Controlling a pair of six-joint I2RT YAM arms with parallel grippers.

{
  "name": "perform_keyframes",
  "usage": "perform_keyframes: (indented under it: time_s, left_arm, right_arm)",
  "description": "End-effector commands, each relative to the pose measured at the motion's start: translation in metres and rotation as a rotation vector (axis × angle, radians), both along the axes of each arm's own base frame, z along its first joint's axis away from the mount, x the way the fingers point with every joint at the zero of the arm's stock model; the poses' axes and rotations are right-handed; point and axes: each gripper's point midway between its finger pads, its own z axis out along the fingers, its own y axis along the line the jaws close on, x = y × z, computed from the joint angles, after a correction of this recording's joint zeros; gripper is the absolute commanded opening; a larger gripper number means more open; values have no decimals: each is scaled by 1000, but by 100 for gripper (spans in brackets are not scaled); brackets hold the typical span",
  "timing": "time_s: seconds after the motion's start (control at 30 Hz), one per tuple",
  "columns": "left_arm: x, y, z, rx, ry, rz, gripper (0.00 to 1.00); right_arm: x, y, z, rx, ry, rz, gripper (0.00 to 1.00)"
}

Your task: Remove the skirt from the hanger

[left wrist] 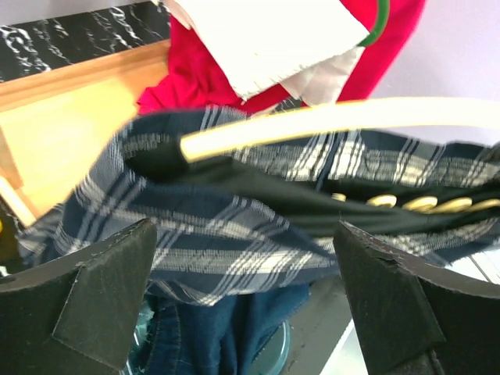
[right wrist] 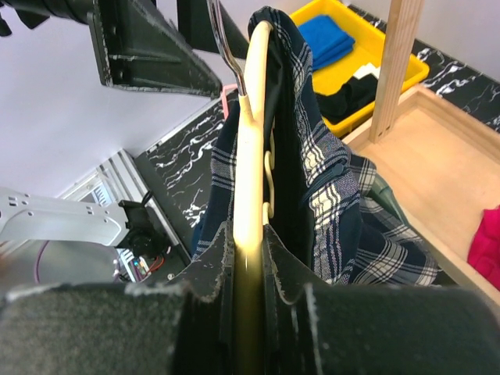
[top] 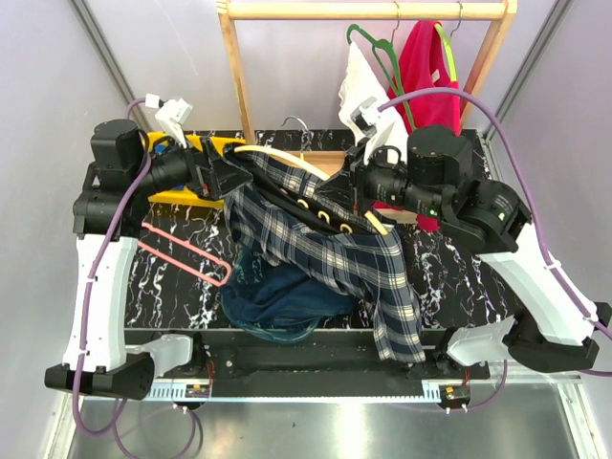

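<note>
Standing on marbled table (top: 177,287), wooden rack (top: 239,76), lilac walls (top: 48,86)

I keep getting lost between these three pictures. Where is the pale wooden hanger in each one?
Top external: the hanger slants across the middle, between the two arms.
Left wrist: the hanger crosses the upper right as a pale bar.
Right wrist: the hanger stands on end at centre, pinched by the right gripper.
Shared landmark: the plaid skirt draped over it.
</note>
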Motion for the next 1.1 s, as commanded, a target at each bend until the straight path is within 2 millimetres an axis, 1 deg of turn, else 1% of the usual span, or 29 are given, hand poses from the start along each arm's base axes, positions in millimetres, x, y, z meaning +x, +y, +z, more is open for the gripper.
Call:
perform_keyframes:
  time_s: [0.0,0.13,0.23,0.27,0.3,0.47,0.5,0.57,0.6,0.63,0.67,0.7,0.73,0.87,0.9,0.97,1.0,1.03,1.07]
  left_arm:
    - [21,12,10,22,-43,106,99]
    - [31,18,6,32,-27,163,99]
    - [33,20,1,47,-26,174,99]
    - [35,22,-2,65,-29,181,99]
    - [35,23,-5,72,-27,185,99]
    - [36,22,-23,111,14,182,99]
    - [36,22,-24,115,12,183,95]
    - [35,22,-25,123,6,173,78]
    - [36,23,-25,128,3,172,49]
    - [36,23,-24,131,-2,174,34]
    - [37,25,-24,138,-6,186,21]
    - [38,26,-24,142,-7,191,13]
    - [39,27,-23,145,-5,198,0]
    - [43,30,-27,159,4,212,0]
    - [44,30,-28,163,5,214,0]
    - [46,34,-27,177,-5,229,0]
    - [48,37,-28,185,-1,237,0]
    - [50,40,-26,192,-10,247,0]
    - [50,43,-24,195,-14,255,0]
  right_arm:
    - [-14,1,55,191,-95,43,0]
    - [-17,1,55,203,-90,50,0]
    - [-18,0,58,204,-102,49,0]
    - [-17,1,59,202,-107,47,0]
    - [-18,-1,64,212,-118,47,0]
    - [-21,4,68,224,-112,71,0]
    - [-21,5,67,226,-112,71,0]
    - [-21,6,66,225,-111,71,0]
    - [-22,6,67,226,-111,73,0]
    - [-23,4,69,230,-117,71,0]
    - [-22,4,69,231,-116,67,0]
    - [-23,3,69,231,-116,67,0]
    - [-26,0,70,234,-118,67,0]
    - [-30,-9,73,247,-118,52,0]
    - [-30,-11,71,245,-113,47,0]
    - [-36,-20,73,256,-113,43,0]
    - [-37,-23,68,241,-103,38,0]
    - [-42,-31,69,246,-99,36,0]
    - [-44,-34,64,233,-90,34,0]
